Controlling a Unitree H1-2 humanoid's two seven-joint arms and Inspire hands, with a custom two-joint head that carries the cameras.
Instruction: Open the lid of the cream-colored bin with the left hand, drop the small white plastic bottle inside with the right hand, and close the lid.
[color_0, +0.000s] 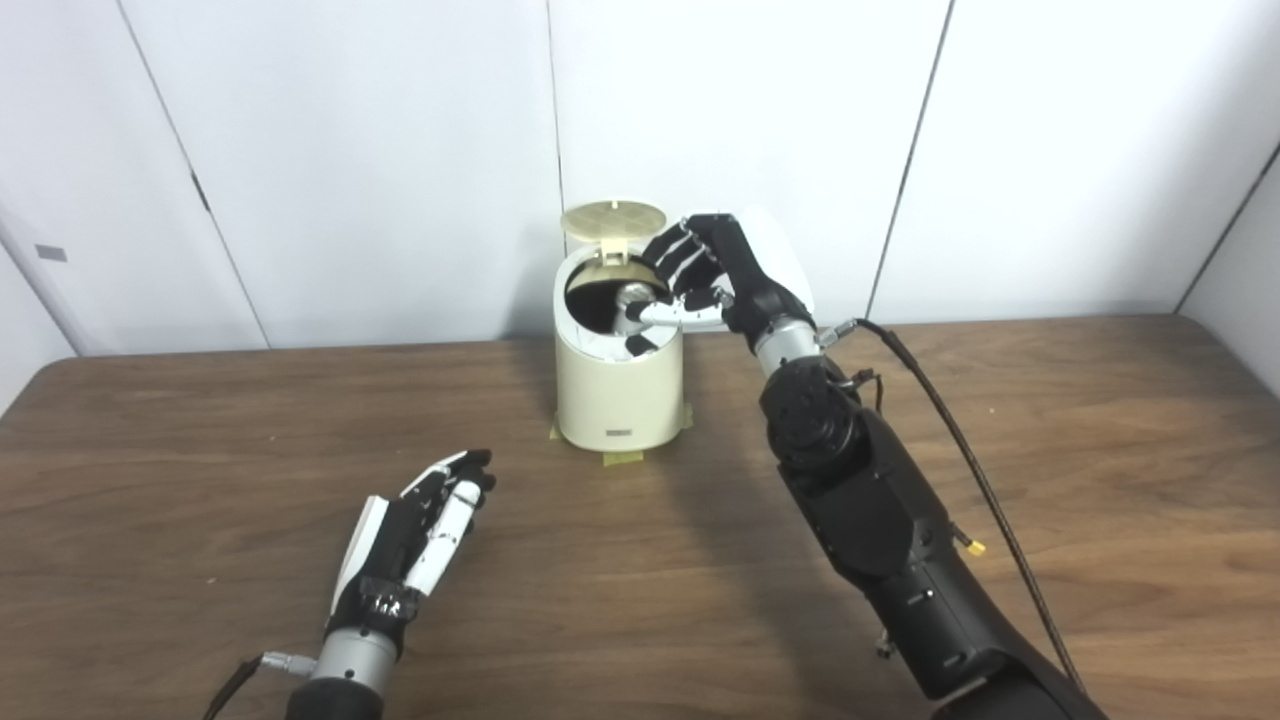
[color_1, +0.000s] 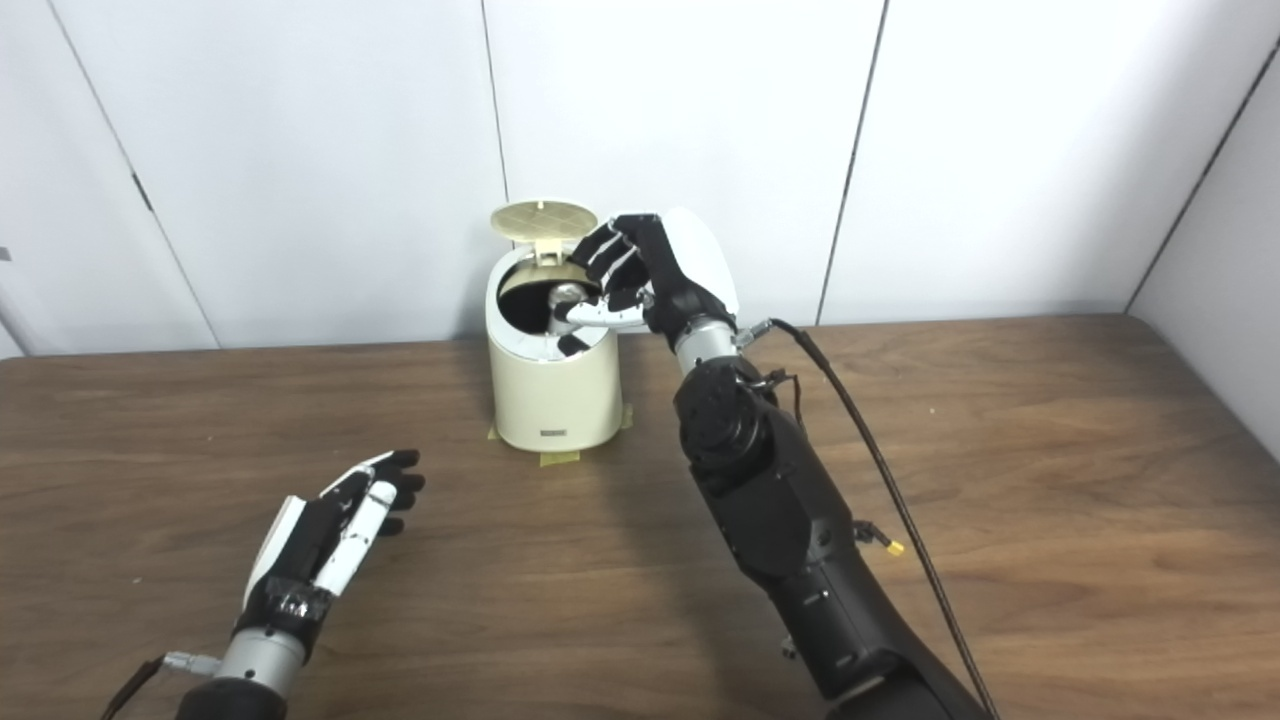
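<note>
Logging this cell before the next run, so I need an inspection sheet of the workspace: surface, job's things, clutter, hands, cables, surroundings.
Surface: brown wooden table, bare where visible.
Job's things: cream bin taped at its base, lid standing open; small bottle at the bin's mouth.
Clutter: nothing seen.
Hands: right hand over the bin opening, fingers open, bottle at the thumb tip; left hand empty, fingers apart, low over the table near the front.
Cables: black cable runs along the right arm; another at the left wrist.
Surroundings: white wall panels behind the table.

Bottle (color_0: 630, 297) partly hidden by right robot hand (color_0: 705, 275) thumb; bin (color_0: 618, 385) interior dark; both arms cut off at bottom edge.
</note>
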